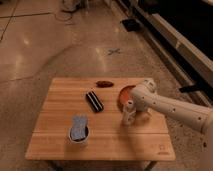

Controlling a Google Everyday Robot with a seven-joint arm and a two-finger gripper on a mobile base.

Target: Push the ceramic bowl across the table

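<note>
The orange-red ceramic bowl [123, 93] sits near the right edge of the light-wood table [60, 115], mostly hidden behind my white arm. My gripper [128, 116] hangs down just in front of the bowl's near left rim, its tip close to the table top. Only the bowl's left part shows.
A black rectangular object [94, 101] lies at the table's middle. A small dark red object [104, 84] lies near the far edge. A white cup with a blue item [78, 130] stands front left. A dark logo [161, 147] marks the front right corner. Dark shelving runs along the right.
</note>
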